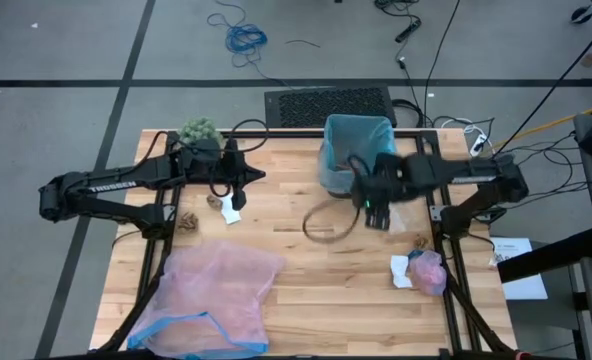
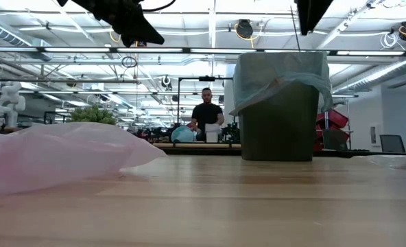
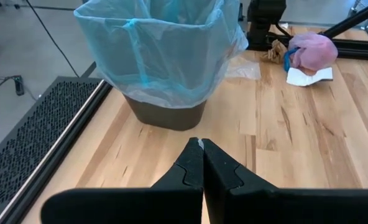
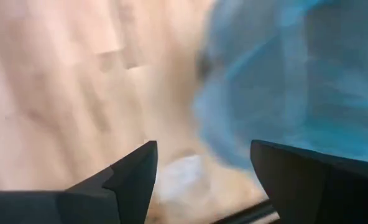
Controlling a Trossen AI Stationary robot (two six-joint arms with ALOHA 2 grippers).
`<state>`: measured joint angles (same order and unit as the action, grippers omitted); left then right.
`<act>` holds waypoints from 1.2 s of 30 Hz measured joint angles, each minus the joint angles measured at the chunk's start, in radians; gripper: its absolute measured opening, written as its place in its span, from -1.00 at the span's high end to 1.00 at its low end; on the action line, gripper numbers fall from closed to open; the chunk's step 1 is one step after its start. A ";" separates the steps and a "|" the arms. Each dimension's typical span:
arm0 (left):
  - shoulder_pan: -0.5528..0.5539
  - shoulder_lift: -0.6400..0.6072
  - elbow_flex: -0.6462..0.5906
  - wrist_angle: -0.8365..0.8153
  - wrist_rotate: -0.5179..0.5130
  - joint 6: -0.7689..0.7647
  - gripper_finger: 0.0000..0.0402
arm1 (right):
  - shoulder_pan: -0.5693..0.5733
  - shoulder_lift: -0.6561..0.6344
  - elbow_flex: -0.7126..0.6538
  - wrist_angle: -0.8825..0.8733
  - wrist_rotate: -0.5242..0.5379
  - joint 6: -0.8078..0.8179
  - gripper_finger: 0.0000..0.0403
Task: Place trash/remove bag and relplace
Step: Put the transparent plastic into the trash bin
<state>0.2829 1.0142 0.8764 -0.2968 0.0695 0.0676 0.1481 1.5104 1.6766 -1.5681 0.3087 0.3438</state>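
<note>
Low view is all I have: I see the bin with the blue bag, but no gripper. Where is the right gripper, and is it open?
Observer: The right gripper hangs over the table close beside the bin. Its fingers are apart and hold nothing.
Operator: Is there trash on the table?
Observer: Yes. A pink wad lies near the right edge, and brown scraps lie near the left arm.
Operator: And the left gripper?
Observer: The left gripper is shut and empty, to the left of the bin.
</note>
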 joint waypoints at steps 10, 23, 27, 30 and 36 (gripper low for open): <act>0.000 0.000 0.000 -0.028 0.000 0.008 1.00 | 0.266 0.023 -0.046 -0.001 -0.005 0.415 -0.23; 0.000 0.000 0.000 -0.061 0.000 0.026 1.00 | 0.326 0.023 -0.550 0.124 -0.080 0.647 -0.23; 0.000 0.000 0.000 -0.060 0.000 0.026 1.00 | 0.327 0.023 -0.701 0.236 -0.081 0.663 -0.23; 0.000 0.000 0.000 -0.061 0.000 0.026 1.00 | 0.327 0.023 -0.793 0.290 -0.080 0.666 -0.23; 0.000 0.000 0.000 -0.061 0.000 0.019 1.00 | 0.327 0.023 -0.906 0.372 -0.068 0.662 -0.23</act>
<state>0.2825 1.0145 0.8764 -0.3576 0.0696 0.0869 0.4751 1.5337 0.7704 -1.1963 0.2405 1.0055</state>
